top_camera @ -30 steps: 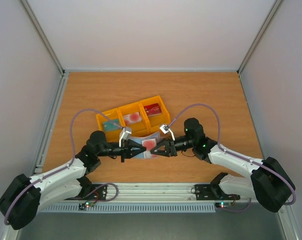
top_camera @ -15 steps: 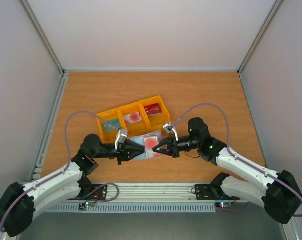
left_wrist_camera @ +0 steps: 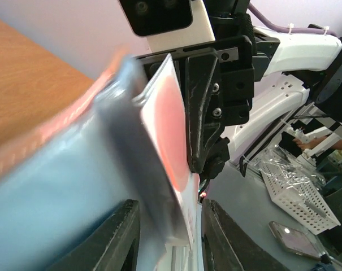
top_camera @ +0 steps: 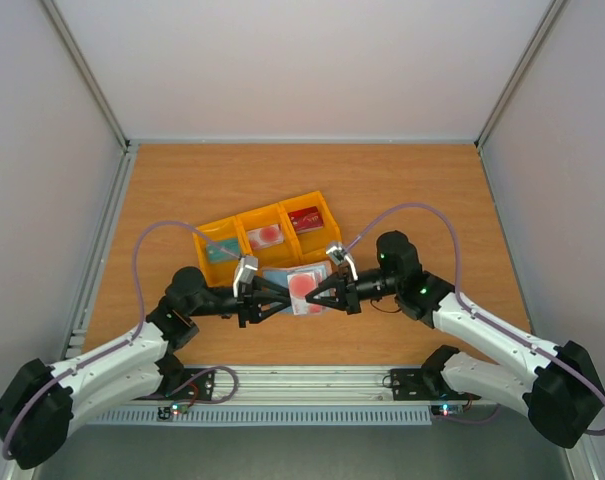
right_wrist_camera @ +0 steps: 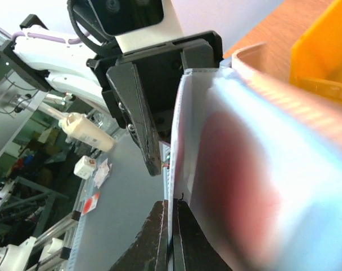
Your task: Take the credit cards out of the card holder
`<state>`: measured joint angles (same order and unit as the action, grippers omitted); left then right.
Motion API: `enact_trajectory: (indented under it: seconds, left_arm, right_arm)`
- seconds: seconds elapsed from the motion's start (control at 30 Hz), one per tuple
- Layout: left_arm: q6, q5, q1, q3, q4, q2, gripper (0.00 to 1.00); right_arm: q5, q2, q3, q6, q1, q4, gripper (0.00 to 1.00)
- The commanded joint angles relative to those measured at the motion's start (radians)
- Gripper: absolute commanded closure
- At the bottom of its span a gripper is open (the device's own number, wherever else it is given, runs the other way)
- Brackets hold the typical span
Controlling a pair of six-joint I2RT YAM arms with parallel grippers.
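Observation:
The card holder [top_camera: 281,279] is open, pale blue side up, and held between the two grippers just in front of the yellow tray. A whitish-pink card with a red blotch [top_camera: 302,285] lies on its right panel. My right gripper [top_camera: 316,293] is shut on that card's right edge; in the right wrist view the fingers [right_wrist_camera: 159,237] pinch its thin white edge [right_wrist_camera: 238,169]. My left gripper [top_camera: 274,302] is open, with the holder's left edge between its spread fingers. In the left wrist view the fingers [left_wrist_camera: 120,237] stand apart around the holder [left_wrist_camera: 57,192] and the card [left_wrist_camera: 171,130].
The yellow three-compartment tray [top_camera: 198,243] stands just behind the grippers. It holds a teal card [top_camera: 222,250], a whitish-pink card [top_camera: 265,237] and a dark red card [top_camera: 305,220]. Grey walls close in the wooden table on three sides.
My left gripper's fingers have spread open around the holder's left edge. The right gripper has closed on the blotched card. Both arms have shifted slightly.

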<state>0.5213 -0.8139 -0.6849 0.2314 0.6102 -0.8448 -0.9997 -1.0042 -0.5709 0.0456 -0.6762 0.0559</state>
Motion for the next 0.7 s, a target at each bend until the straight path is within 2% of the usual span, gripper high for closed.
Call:
enact_trajectory:
  seconds: [0.0,0.07,0.13,0.27,0.33,0.43,0.57,0.67]
  left_arm:
    - [0.027,0.017,-0.008,0.001,0.038,-0.003,0.67]
    - [-0.023,-0.009,-0.025,-0.005,0.046,0.008,0.66]
    - [-0.070,-0.015,-0.029,-0.007,0.054,0.019,0.71]
    - [-0.080,-0.024,-0.031,-0.009,0.072,0.018,0.86]
    - [-0.082,-0.028,-0.031,-0.009,0.076,0.019,0.99]
    - [-0.080,-0.023,-0.031,-0.009,0.070,0.031,1.00]
    - [-0.078,-0.017,-0.030,-0.007,0.059,0.044,1.00]
    - [-0.074,-0.016,-0.029,-0.007,0.062,0.042,1.00]
  right_arm:
    - [-0.058,0.004,-0.004,-0.009,-0.002,0.102,0.99]
    - [-0.063,-0.019,-0.007,-0.014,-0.004,0.122,0.99]
    - [-0.052,-0.034,-0.012,-0.010,-0.008,0.129,0.99]
    - [-0.050,-0.047,-0.019,-0.013,-0.014,0.144,0.99]
    - [-0.048,-0.048,-0.020,-0.013,-0.016,0.142,0.99]
    - [-0.039,-0.021,-0.011,0.000,-0.016,0.125,0.99]
    - [0.005,0.026,-0.012,0.071,-0.010,0.001,0.98]
    - [0.012,0.042,-0.021,0.091,0.003,-0.082,0.82]
